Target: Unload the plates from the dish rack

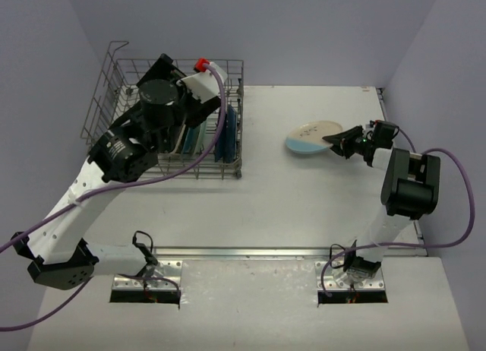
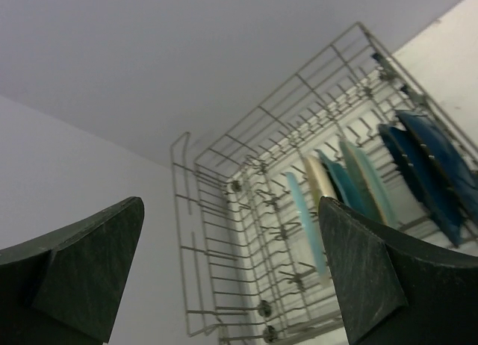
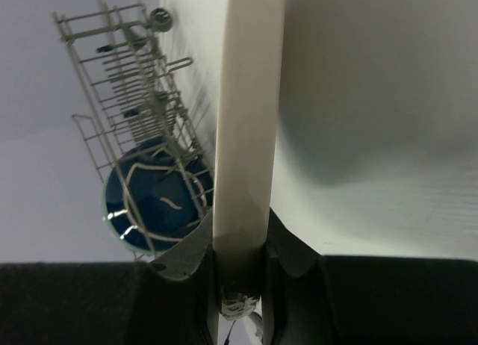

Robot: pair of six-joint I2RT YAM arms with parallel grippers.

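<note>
At the far left of the table (image 1: 304,207), the dish rack (image 1: 106,93) is standing close to the left wall (image 1: 38,77), so little room is remaining on that side. The left arm is reaching over the rack and is covering most of it in the top view. There only a few standing plates (image 1: 194,134) and a dark blue plate (image 1: 228,131) are showing, at the rack's right end.

The left wrist view is giving what the top view is hiding. The left gripper (image 2: 230,210) is spread wide with nothing between its fingers (image 2: 82,270), and it is hanging apart from the rack wires. Past it the plates are standing on edge between the tines: a pale blue plate (image 2: 306,218), a cream plate (image 2: 320,182), a teal plate (image 2: 345,184), then the dark blue ones at the right.

Between the rack and the cream-and-blue plate (image 1: 310,136) a bare strip of table is lying open. The right gripper (image 1: 336,140) is clamping the rim of this plate, which is tilting low over the table. I cannot tell if its low edge is touching.

The right wrist view is showing this plate edge-on, as a pale band between the closed fingers (image 3: 280,244). To the left the rack's end is appearing, with a dark blue plate behind the wires. The right wall (image 1: 448,77) is standing near the right arm.
</note>
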